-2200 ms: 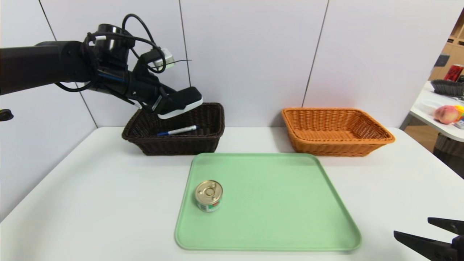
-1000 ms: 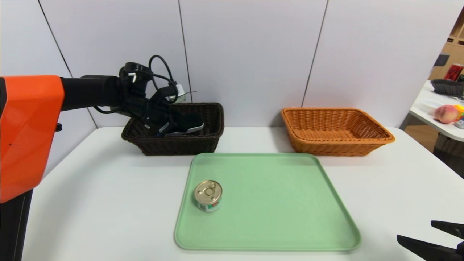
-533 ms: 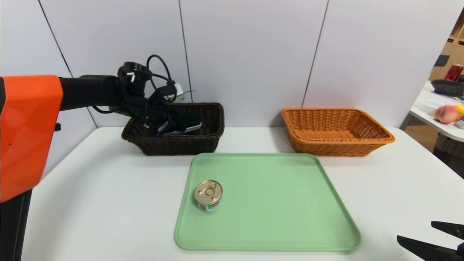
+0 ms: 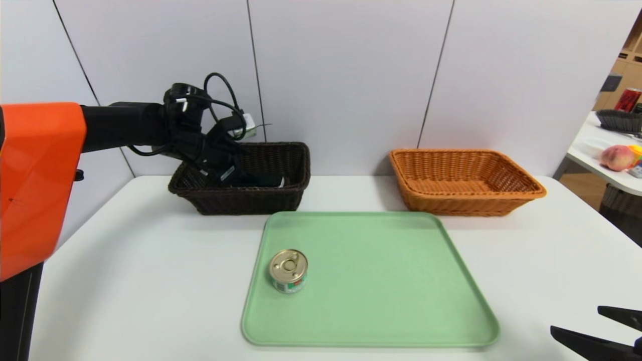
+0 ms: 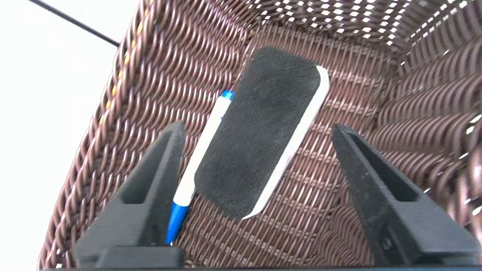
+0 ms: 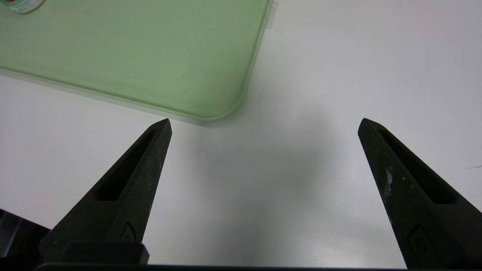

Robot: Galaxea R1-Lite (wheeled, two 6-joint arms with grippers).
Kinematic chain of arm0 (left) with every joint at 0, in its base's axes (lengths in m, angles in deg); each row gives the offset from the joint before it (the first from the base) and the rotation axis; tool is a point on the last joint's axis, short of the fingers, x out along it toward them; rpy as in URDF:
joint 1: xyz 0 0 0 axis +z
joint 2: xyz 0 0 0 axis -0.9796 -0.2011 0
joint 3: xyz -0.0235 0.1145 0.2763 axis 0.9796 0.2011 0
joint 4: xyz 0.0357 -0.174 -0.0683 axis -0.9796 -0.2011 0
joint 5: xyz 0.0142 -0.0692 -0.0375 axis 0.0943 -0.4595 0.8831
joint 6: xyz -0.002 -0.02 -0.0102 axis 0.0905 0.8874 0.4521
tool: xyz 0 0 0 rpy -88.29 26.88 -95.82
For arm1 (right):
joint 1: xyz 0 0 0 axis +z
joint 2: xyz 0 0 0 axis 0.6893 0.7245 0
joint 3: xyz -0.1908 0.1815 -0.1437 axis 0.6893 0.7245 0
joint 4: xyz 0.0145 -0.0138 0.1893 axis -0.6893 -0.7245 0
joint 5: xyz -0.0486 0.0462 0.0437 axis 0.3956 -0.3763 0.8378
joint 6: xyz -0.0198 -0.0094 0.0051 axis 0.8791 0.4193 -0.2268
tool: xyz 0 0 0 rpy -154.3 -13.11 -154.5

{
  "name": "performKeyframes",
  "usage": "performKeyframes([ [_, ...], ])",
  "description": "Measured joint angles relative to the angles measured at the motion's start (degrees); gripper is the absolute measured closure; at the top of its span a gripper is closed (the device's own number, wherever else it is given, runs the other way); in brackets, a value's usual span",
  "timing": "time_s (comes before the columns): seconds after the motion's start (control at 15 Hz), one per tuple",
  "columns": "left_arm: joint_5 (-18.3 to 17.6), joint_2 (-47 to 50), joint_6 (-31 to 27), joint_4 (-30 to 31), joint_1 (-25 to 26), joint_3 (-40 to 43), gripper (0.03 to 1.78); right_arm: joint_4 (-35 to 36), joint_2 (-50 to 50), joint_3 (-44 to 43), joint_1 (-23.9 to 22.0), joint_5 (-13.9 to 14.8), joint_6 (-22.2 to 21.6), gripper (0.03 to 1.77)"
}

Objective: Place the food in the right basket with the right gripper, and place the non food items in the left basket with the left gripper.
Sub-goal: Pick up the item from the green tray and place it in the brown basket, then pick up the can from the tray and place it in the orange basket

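1. Left wrist view: the eraser (image 5: 260,131) is what has just changed. Half a second ago I see it between the fingers; now it lies loose in the dark brown basket (image 4: 246,203), felt side up.
2. Right alongside it is the marker (image 5: 203,150), blue cap and all. I can't tell whether the eraser's edge rests on it or only sits against it.
3. My left tool (image 5: 257,126) is down inside that basket with its fingers spread wide, one on each side of the pair, holding nothing. I judge the release good, so both non-food items count as sorted.
4. Next, I would lift the left tool straight up before swinging away; a sideways pull could snag the wicker or drag the marker.
5. That leaves the food: the tin can (image 4: 288,268) stands upright near the left edge of the green tray (image 4: 376,281), the same spot as in the earlier views.
6. My right tool (image 4: 576,318) waits over the counter (image 4: 531,250), beyond the tray's near right corner, fingers wide apart and nothing in them. It has a reach across the tray to make, then a carry to the orange basket (image 4: 466,205). I'd want the left arm clear first.
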Motion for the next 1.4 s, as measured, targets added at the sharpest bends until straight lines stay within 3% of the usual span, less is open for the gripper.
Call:
performKeyframes([
  [0.4,0.0,3.17,11.15,5.63,-1.12,0.02,0.25,0.3,-0.1,0.0,0.0,-0.05,0.0,0.09],
  [0.8,0.2,7.74,24.99,4.94,-2.5,0.48,0.17,0.5,-0.24,-0.11,0.0,0.06,-0.07,0.09],
  [1.4,0.39,19.81,41.37,-14.41,-3.89,2.97,0.14,0.61,-1.87,-0.61,0.0,-0.09,0.0,0.09],
])
